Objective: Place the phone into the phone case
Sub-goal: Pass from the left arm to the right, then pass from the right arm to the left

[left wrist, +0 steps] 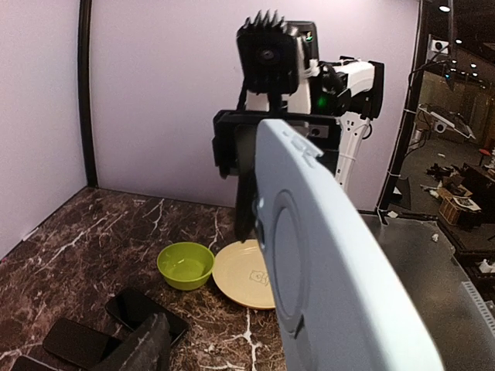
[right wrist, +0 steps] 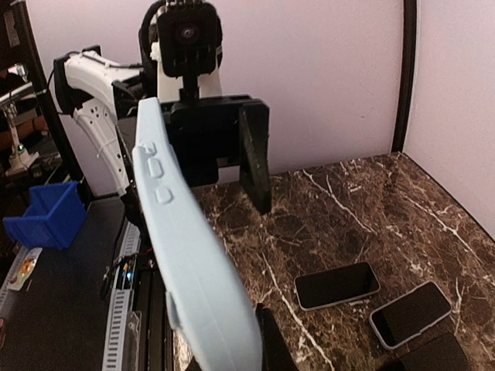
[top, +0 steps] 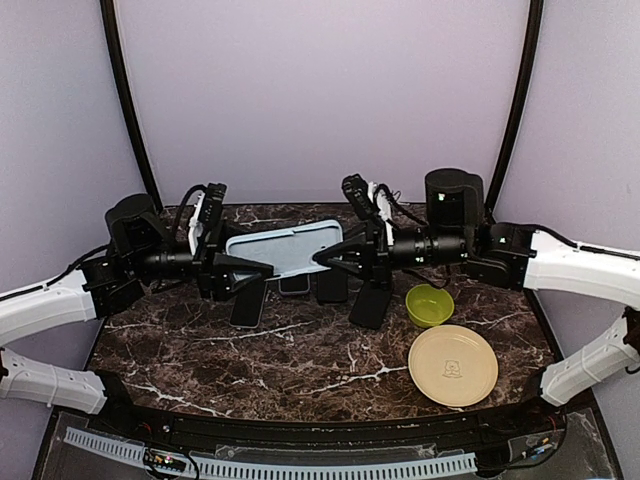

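Note:
A light blue phone case [top: 283, 250] hangs above the table between my two grippers. My left gripper [top: 262, 268] is open around its left end and my right gripper [top: 322, 256] is shut on its right end. The case fills the left wrist view [left wrist: 332, 255], edge-on, with one dark finger [left wrist: 143, 344] beside it. It also shows in the right wrist view [right wrist: 193, 255] next to a finger [right wrist: 271, 344]. Several dark phones lie flat on the marble below the case, such as one [top: 247, 302], another [top: 293, 284] and a third [top: 371, 304].
A green bowl [top: 429, 304] and a tan plate [top: 453, 365] sit at the right front; both show in the left wrist view, bowl [left wrist: 186, 265] and plate [left wrist: 241, 274]. Two phones [right wrist: 336, 284] [right wrist: 410, 313] lie by the right gripper. The marble table [top: 300, 370] ends at a black front rail.

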Robot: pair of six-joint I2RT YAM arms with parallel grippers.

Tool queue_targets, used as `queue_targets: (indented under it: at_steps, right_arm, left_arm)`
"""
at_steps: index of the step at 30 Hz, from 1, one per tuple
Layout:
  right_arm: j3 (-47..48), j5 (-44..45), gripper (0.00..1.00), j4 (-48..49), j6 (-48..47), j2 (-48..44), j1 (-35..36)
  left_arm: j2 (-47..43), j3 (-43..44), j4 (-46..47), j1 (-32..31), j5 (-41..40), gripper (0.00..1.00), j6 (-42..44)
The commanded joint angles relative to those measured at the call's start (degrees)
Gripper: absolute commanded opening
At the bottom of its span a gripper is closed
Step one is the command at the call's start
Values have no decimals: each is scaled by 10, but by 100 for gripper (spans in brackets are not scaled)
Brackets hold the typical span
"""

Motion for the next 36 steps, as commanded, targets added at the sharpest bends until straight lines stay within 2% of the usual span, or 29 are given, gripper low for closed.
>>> queue_targets:
  at_steps: [1,4,8,14,16,20,22,23,25,27,28,31,32,34,36]
  right_arm:
    - [107,40,0,-301,-97,-17,-3]
    - [158,70,0,-429,-110,-7,-2]
    - [223,105,0,-536,-118,15,4]
    - [291,135,0,-580,-141,55,25]
    - [316,151,0,-589,-149,76,39]
    - [372,168,0,-618,-172,125,63]
    - [396,170,0,-632,-184,144,69]
    - [403,170,0,-634,-189,151,70]
    - [409,174,0,-627,-196,154,71]
    - [392,178,0,-598,-198,140,71]
    - [373,183,11,-567,-199,127,70]
    - [283,203,53,-436,-182,75,67]
    - [248,202,62,-388,-170,56,62]
    - [173,168,72,-268,-125,21,46]
    - [93,137,74,-132,-64,-6,32]
  left_arm:
    - [10,48,-101,-1,-26,71,94]
    - [28,68,-170,-1,-27,71,129]
    - [40,74,-189,-1,-18,70,146]
    - [56,72,-186,-11,16,64,152]
    - [65,71,-184,-24,10,58,151]
    - [82,82,-211,-54,-6,44,173]
    - [82,81,-217,-61,-9,33,175]
    - [81,81,-216,-63,-9,18,176]
    - [75,77,-211,-65,-19,2,176]
    - [63,70,-201,-65,-28,0,175]
    - [59,65,-195,-65,-30,0,173]
    - [46,55,-157,-65,-47,0,154]
    - [43,47,-146,-65,-52,0,134]
    - [35,28,-74,-65,-74,0,97]
    - [26,-2,-3,-65,-96,0,52]
